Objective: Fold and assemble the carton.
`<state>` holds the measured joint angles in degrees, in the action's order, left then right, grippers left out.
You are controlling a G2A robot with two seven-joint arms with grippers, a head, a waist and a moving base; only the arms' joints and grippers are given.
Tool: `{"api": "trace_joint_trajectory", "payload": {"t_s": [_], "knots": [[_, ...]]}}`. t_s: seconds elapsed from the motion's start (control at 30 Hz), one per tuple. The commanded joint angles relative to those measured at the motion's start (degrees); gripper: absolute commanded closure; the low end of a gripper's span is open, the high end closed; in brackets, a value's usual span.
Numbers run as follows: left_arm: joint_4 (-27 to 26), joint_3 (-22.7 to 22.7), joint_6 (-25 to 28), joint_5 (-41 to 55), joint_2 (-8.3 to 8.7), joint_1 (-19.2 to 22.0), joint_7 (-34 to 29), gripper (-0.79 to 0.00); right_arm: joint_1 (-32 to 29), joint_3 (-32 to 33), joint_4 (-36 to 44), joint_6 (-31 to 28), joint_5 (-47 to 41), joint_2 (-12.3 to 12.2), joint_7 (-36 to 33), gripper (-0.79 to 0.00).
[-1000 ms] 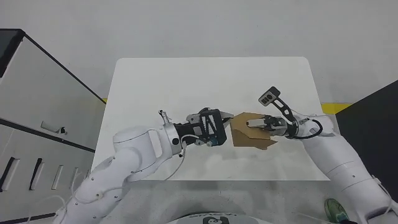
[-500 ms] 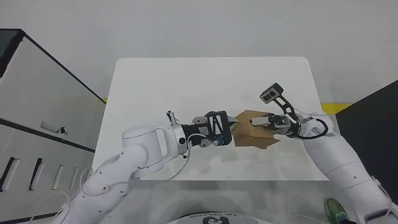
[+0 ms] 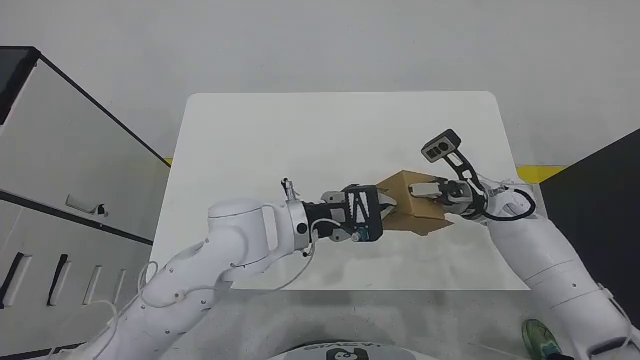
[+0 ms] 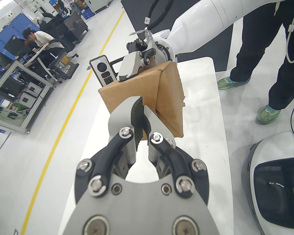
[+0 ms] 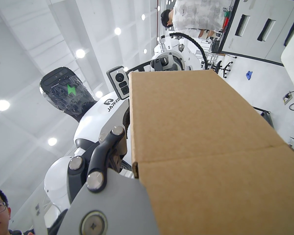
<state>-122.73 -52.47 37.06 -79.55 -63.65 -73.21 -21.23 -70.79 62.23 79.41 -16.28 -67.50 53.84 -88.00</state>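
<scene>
The brown carton point(image 3: 408, 203) is held up between both arms, right of the table's middle and toward its front. Its panels stand up in a box shape with a slanted end flap point(image 4: 169, 99). My left gripper point(image 3: 377, 214) is at the carton's left end. In the left wrist view its fingers point(image 4: 127, 113) are closed on the carton's near lower edge. My right gripper point(image 3: 428, 190) is shut on the carton's upper right edge point(image 4: 132, 73). In the right wrist view a carton panel point(image 5: 198, 135) hides the fingertips, and one finger point(image 5: 110, 145) shows beside it.
The white table point(image 3: 300, 140) is bare to the left and behind the carton. A grey cabinet point(image 3: 60, 160) stands off its left side and a dark panel point(image 3: 600, 180) off its right. The front edge is close under the arms.
My left gripper has moved right and closed in on the carton's left end. The carton has been raised and tilted, and my right gripper has shifted slightly right with it.
</scene>
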Motion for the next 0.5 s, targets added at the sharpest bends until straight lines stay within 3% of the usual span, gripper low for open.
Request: {"api": "trace_joint_trajectory", "payload": {"t_s": [0.0,0.47], "knots": [[0.2,0.2,-0.1,0.0,-0.06,0.2,0.1,0.000,0.0,-0.2,0.3,0.0,-0.2,-0.1,0.0,0.000],[1.5,0.0,0.5,2.7,-0.20,0.5,2.7,0.000,0.6,-1.7,0.9,0.0,-2.2,-0.5,0.0,0.000]]}}
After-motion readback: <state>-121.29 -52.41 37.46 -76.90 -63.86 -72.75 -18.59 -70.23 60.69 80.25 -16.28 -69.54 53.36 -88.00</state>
